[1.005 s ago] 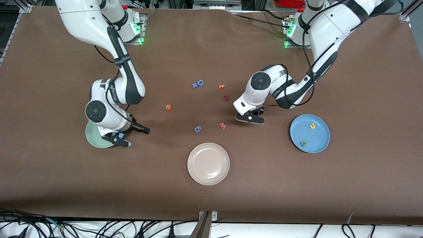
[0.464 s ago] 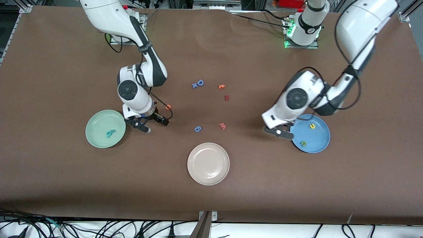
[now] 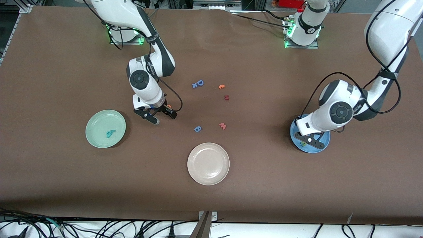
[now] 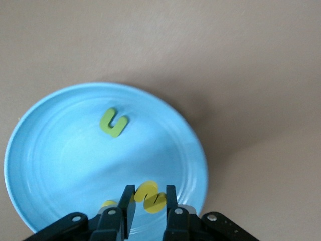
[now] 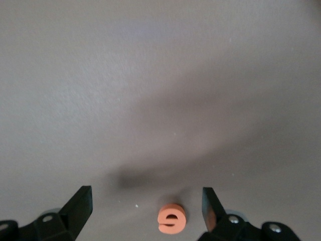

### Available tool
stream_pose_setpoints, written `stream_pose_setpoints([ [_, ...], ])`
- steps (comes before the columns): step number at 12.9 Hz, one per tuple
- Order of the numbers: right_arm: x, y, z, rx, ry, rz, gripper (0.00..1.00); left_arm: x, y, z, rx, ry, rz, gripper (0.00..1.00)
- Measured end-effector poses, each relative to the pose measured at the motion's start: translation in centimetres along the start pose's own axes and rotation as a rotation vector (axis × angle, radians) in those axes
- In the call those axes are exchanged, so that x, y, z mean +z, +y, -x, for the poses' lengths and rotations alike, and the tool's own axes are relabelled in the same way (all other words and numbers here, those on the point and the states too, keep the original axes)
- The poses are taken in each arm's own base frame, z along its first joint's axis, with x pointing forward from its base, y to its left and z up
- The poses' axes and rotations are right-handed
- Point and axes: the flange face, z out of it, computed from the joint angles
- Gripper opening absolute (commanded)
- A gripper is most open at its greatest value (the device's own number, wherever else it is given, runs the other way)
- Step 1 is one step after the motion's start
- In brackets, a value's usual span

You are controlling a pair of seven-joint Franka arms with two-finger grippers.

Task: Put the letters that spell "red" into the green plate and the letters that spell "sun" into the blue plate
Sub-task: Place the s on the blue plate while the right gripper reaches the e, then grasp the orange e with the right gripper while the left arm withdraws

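Now I have the left gripper (image 4: pixel 150 208) over the blue plate (image 4: pixel 55 150), pinching the yellow "s" (image 4: pixel 149 196). My right gripper (image 5: pixel 147 206) hangs spread wide over the orange "e" (image 5: pixel 171 218) on the table, near the green plate (image 3: pixel 99 123).

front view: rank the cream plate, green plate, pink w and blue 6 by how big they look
1. Cream plate, largest, though it lies nearest the camera.
2. Green plate, slightly smaller looking.
3. Pink w and blue 6: tiny, too alike to rank.
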Motion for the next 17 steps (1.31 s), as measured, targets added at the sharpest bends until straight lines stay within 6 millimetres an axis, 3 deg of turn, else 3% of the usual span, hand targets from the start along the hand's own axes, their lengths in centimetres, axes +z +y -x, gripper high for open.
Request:
stream_pose_setpoints([
  [1,0.5,0.4,0.4,-0.002,0.006,0.0,0.97,0.8,-0.5,0.2,0.006,-0.009,0.014,0.45],
  [2,1.0,0.8,0.9,-0.004,0.009,0.003,0.96,1.5,-0.7,0.3,0.021,-0.016,0.025,0.99],
  [4,1.6,1.2,1.6,0.004,0.009,0.009,0.9,2.0,-0.4,0.2,0.045,-0.02,0.036,1.0],
  [7,1.6,0.9,2.3,0.001,0.008,0.01,0.6,1.6,-0.3,0.0,0.051,-0.01,0.035,1.0],
  [9,1.6,0.8,2.5,0.002,0.008,0.01,0.39,0.2,0.6,-0.8,0.067,0.018,0.033,1.0],
  [12,1.4,0.9,2.5,0.002,0.008,0.009,0.19,-5.1,1.8,-2.2,0.077,0.051,0.001,1.0],
  [17,1.4,0.9,2.5,0.001,0.008,0.008,0.13,-15.1,-2.0,-2.7,-0.053,0.066,0.072,1.0],
])
